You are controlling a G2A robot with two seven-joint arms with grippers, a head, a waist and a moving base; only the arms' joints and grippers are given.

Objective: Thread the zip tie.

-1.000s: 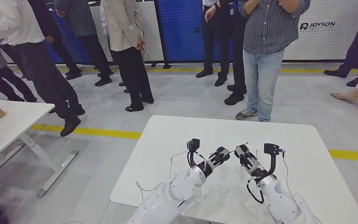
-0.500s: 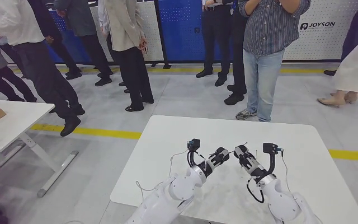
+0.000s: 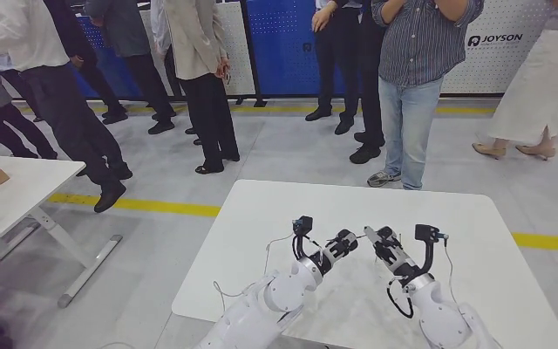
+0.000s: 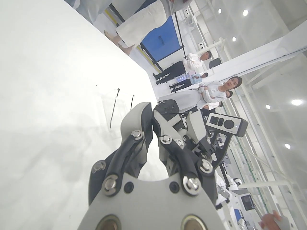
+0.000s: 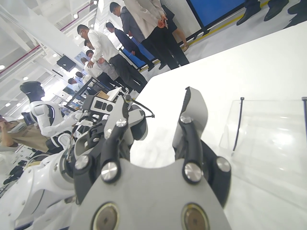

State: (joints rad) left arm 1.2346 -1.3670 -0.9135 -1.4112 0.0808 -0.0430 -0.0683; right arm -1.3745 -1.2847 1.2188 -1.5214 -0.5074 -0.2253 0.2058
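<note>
Over white table [image 3: 261, 227], left end effector [image 4: 151, 111] closed, right end effector [image 5: 156, 94] wide, grey floor [image 3: 288, 148]

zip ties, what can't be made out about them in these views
- Right wrist view: the second zip tie is cut off by the picture edge; just its head end shows.
- Left wrist view: the lower part of the right-hand zip tie is hidden behind a finger of the left pincer.
- Left wrist view: the pincer's fingers are pressed together, so whether a tie is held between them cannot be told.
</note>
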